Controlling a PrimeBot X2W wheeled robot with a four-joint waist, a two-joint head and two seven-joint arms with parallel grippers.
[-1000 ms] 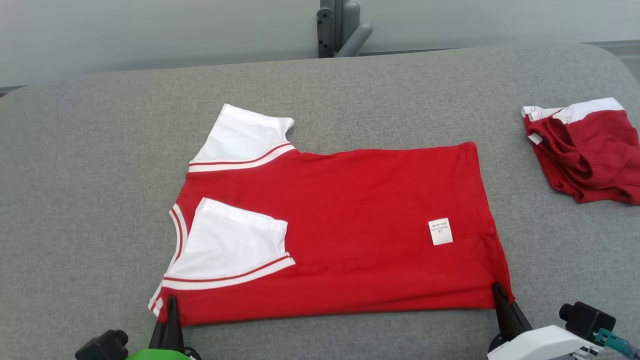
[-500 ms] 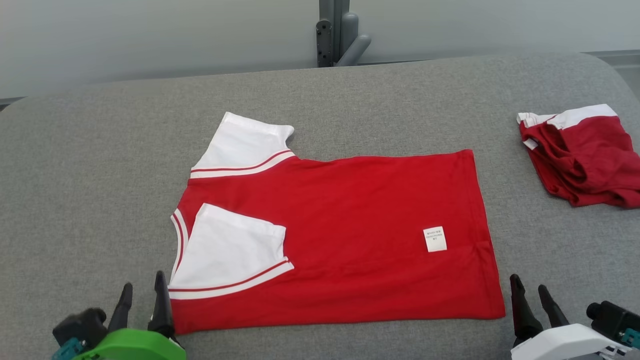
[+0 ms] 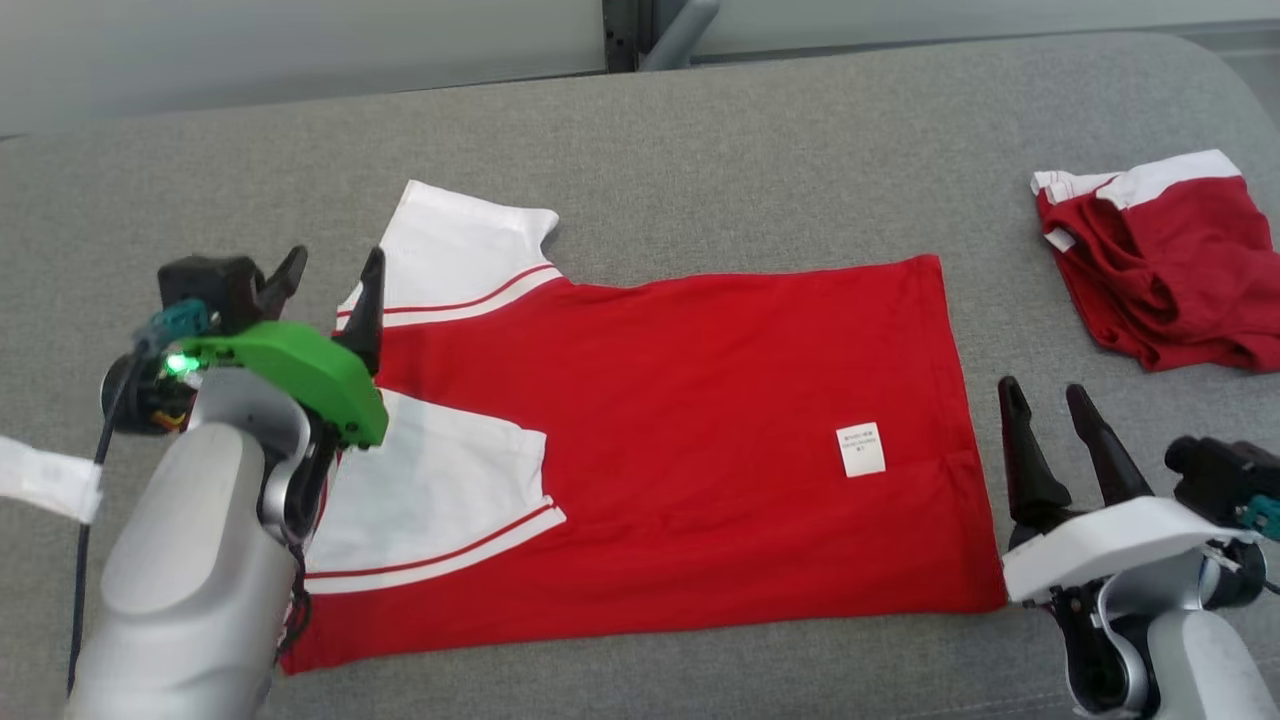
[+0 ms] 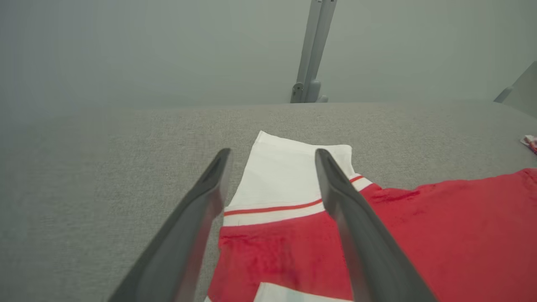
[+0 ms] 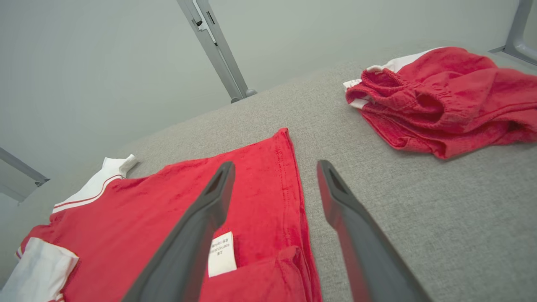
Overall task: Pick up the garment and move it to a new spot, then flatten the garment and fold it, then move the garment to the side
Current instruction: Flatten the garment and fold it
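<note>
head: shirt (image 3: pixel 680 430) flat mid-table (image 3: pixel 700 150), my left gripper (image 3: pixel 336 255) spread at its left end, my right gripper (image 3: pixel 1042 390) spread just right of it | left wrist: far sleeve (image 4: pixel 289 176) between my fingers (image 4: pixel 197 218), nothing held | right wrist: shorts (image 5: pixel 440 100) far right

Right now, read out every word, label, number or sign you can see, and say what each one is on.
The white rectangular care label on the red fabric shirt with white sleeves: several lines of dark print, too small to read.
The white strip tag by the left arm's black cable: no print can be made out.
No other writing can be read.
</note>
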